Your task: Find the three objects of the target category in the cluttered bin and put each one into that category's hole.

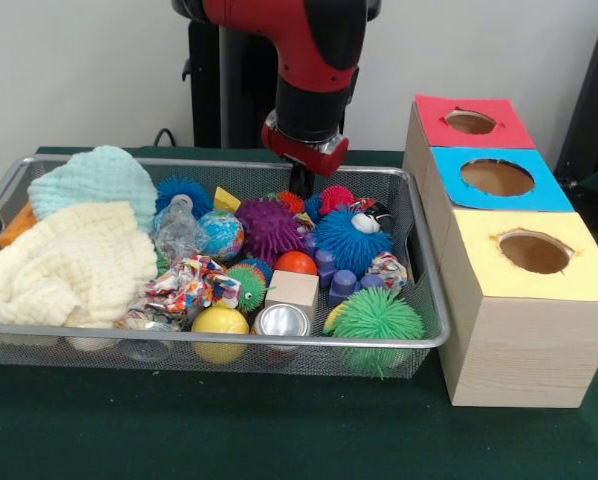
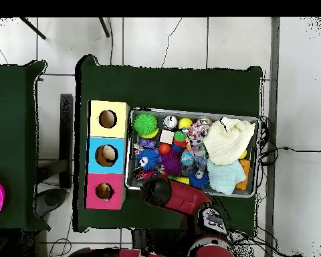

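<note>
A wire mesh bin (image 1: 431, 300) holds a heap of toys. Among them are a green spiky ball (image 1: 377, 318), a blue spiky ball (image 1: 347, 242), a purple spiky ball (image 1: 269, 228), a globe ball (image 1: 221, 235), a yellow ball (image 1: 220, 322), an orange ball (image 1: 295, 263), a wooden block (image 1: 293, 291) and a metal can (image 1: 282, 321). To the right stand three boxes with round holes: red (image 1: 470, 121), blue (image 1: 496, 177) and yellow (image 1: 534, 251). My gripper (image 1: 301, 181) hangs at the bin's far rim, reaching down into the bin behind the purple and blue spiky balls. In the overhead view the arm (image 2: 164, 191) hides it.
A cream cloth (image 1: 64, 265) and a pale blue cloth (image 1: 94, 180) fill the bin's left end, with a clear plastic bottle (image 1: 177, 228) and patterned fabric (image 1: 189, 280) beside them. The bin (image 2: 190, 111) lies close against the boxes (image 2: 108, 119). Green cloth covers the table (image 1: 279, 430).
</note>
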Available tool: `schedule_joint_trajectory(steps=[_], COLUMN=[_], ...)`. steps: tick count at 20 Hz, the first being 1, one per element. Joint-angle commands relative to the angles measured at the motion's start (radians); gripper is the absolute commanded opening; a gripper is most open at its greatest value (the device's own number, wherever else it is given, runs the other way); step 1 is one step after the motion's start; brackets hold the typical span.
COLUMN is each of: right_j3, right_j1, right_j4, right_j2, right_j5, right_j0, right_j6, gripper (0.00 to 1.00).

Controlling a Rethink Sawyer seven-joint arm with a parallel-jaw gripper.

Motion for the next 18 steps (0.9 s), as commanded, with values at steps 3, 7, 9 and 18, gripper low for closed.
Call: schedule_joint_trajectory(steps=[3,7,9,18], right_j3=[-0.125,-0.144,-0.159,-0.176], right_j1=[0.107,0.134,0.154,0.162], right_j4=[0.028,0.038,0.050,0.133], right_j2=[0.042,0.052,0.063,0.144], right_j5=[-0.078,-0.084,-0.095,-0.101], right_j0=[-0.031,-0.027,-0.021,0.005], right_j6=[0.138,0.144,0.154,0.207], gripper=[0.00,0.00,0.00,0.00])
